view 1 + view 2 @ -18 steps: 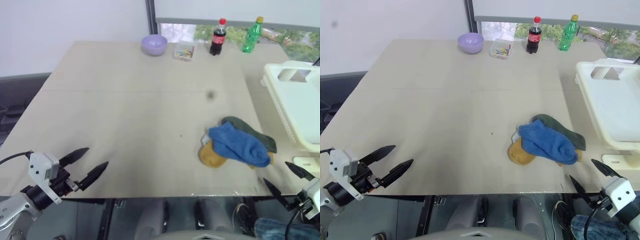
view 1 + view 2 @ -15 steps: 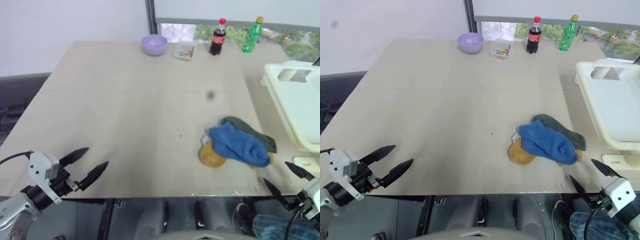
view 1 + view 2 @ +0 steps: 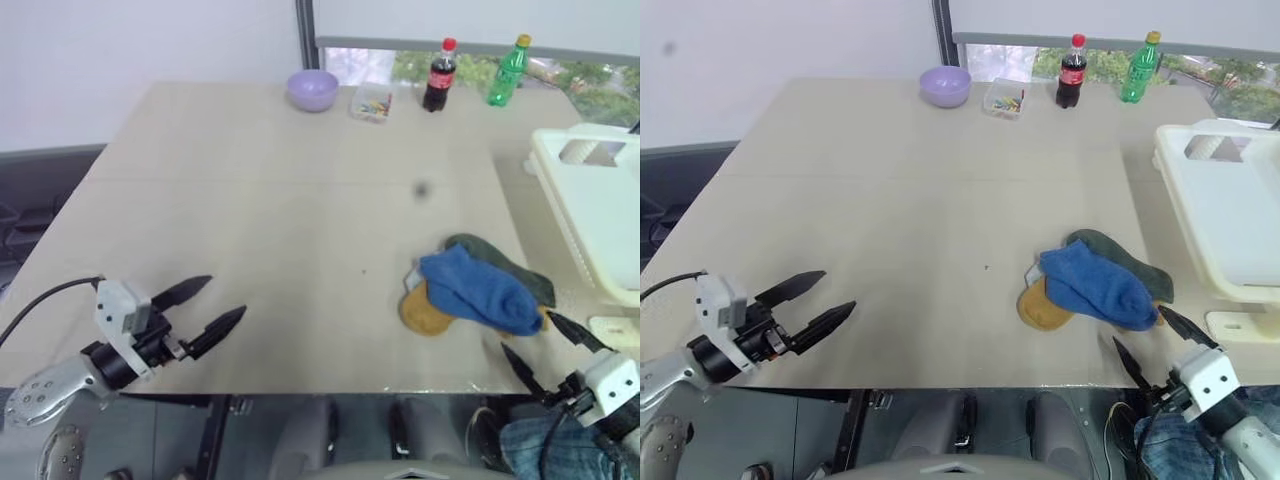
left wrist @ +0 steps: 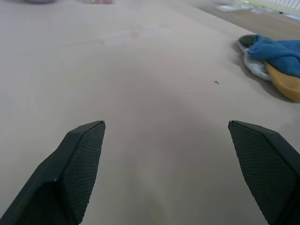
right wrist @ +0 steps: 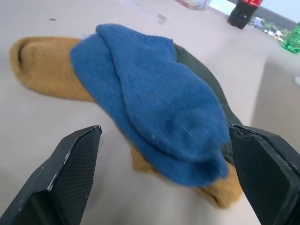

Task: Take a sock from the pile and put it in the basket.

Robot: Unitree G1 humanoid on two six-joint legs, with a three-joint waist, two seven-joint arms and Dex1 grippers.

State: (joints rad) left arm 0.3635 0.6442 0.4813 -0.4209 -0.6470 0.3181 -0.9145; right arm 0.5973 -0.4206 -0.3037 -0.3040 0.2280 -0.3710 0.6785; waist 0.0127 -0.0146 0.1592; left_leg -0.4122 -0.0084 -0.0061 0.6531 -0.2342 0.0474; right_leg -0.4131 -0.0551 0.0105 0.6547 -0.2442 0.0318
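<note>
Beige table (image 3: 300,220): right gripper (image 3: 1152,338) level, fingers spread, empty, pile (image 3: 1095,290) just ahead; left gripper (image 3: 210,308) likewise spread, empty.

The scene is evenly and brightly lit, with daylight admitted through the window (image 3: 580,75) behind the far edge of the table (image 3: 280,220). Only soft, faint shadows are cast on the table, a thin one being seen under the pile (image 3: 478,290). The basket (image 3: 600,200), to the right of the table, is rendered almost washed out. A small dark smudge is seen above the table's middle in the left eye view. In the wrist views the near fingertips (image 4: 75,164) are sharp, but the table's far edge is out of focus.
</note>
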